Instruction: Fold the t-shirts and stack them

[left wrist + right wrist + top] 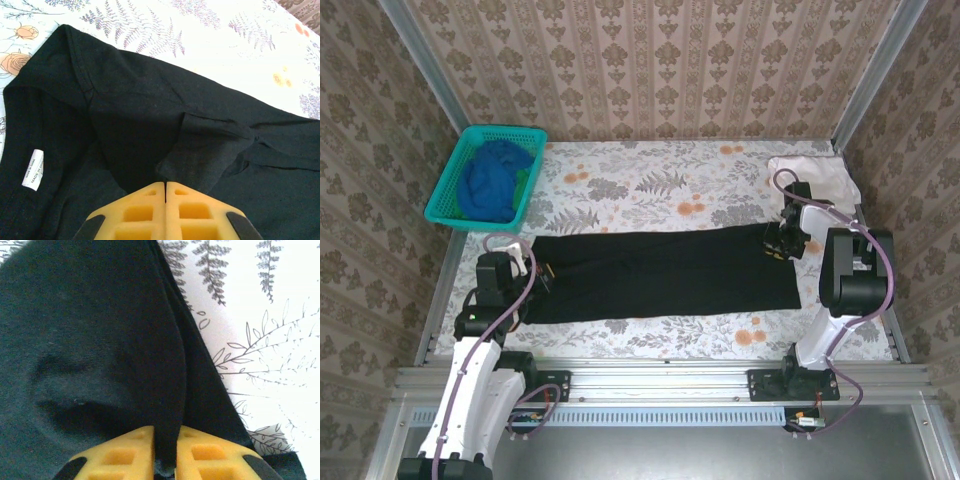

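As right claw [165, 435] pinches it, the black tee [660, 275] lies long and flat; left wrist view adds a white label [33, 175] leftward.

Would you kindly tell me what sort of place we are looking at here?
Probably a lab test cell dressed up as a home: wallpapered panels set in a metal frame, a table with a floral cover, and robot arms bolted to a rail, working on a black t-shirt.
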Robot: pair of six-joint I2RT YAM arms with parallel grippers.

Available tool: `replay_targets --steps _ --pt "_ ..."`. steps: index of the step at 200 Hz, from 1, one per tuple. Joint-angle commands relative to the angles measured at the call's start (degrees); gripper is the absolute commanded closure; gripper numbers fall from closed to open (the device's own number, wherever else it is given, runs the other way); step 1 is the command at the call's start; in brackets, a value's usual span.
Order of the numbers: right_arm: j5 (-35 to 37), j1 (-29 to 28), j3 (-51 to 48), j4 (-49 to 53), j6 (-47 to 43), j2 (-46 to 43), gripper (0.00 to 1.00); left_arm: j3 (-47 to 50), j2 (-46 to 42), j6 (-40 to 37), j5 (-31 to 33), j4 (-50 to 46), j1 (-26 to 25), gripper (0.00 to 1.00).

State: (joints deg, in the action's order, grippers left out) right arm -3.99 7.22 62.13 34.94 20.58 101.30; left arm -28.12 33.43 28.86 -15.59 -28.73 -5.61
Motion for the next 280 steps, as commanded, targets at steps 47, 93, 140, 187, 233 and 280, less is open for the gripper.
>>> replay_targets --steps 47,93,140,187,233,280 --pt "6.8 0.5 2.7 7.2 -1.6 -8.1 1.0 -1.2 -1.8 -0.1 1.6 -1.8 -0.3 1.0" --pt "6.9 4.3 1.5 7.6 -0.9 -7.3 1.0 -1.2 -8.1 2.9 4.3 -7.2 -0.4 1.0" --pt "6.2 4.4 0.7 3.6 -0.8 -2.2 1.0 2.1 -8.1 5.3 2.2 -5.3 -1.1 1.0" --pt "6.4 4.3 2.9 3.5 -1.0 -0.9 0.97 5.7 -7.9 8.0 2.4 -3.4 -4.6 1.0" --pt "6.3 3.7 3.1 4.9 -0.7 -2.3 0.68 6.4 -7.8 8.5 6.5 -5.2 -9.6 1.0" --pt "9.0 -1.1 1.5 5.8 0.9 -11.0 0.59 8.0 -6.4 11.1 11.5 -7.3 -14.5 1.0"
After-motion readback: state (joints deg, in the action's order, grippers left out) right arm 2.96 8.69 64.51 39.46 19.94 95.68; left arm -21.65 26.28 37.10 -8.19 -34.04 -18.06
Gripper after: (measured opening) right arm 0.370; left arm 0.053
